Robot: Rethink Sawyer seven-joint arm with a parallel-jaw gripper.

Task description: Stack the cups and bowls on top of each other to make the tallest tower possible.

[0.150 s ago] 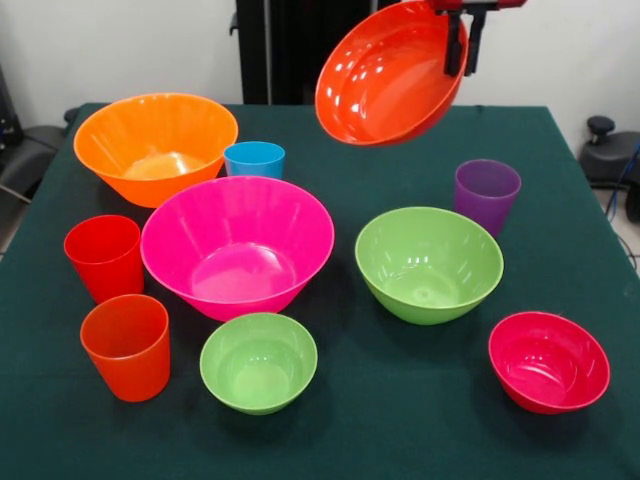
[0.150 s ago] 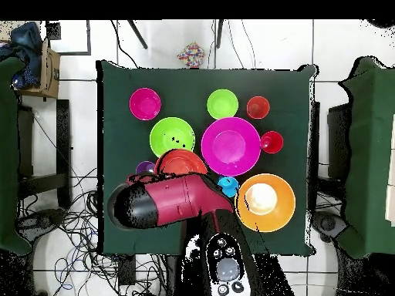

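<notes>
My gripper [image 1: 464,50] is shut on the rim of the shallow red-orange bowl [image 1: 385,80], which hangs tilted high above the table's far side. In the overhead view the arm [image 2: 166,202] hides the gripper and part of that bowl [image 2: 182,162]. On the cloth stand the large orange bowl [image 1: 155,145], the large pink bowl [image 1: 237,245], the medium green bowl [image 1: 428,262], the small green bowl [image 1: 258,361] and the crimson bowl [image 1: 548,360]. The blue cup [image 1: 254,158], red cup [image 1: 104,257], orange cup [image 1: 127,345] and purple cup [image 1: 487,193] stand apart. No tower shows.
The dark green table [image 1: 340,440] carries everything but the red-orange bowl. The blue cup sits close between the orange and pink bowls. Cables [image 2: 73,231] and dark furniture [image 2: 15,154] lie on the floor beside the table in the overhead view.
</notes>
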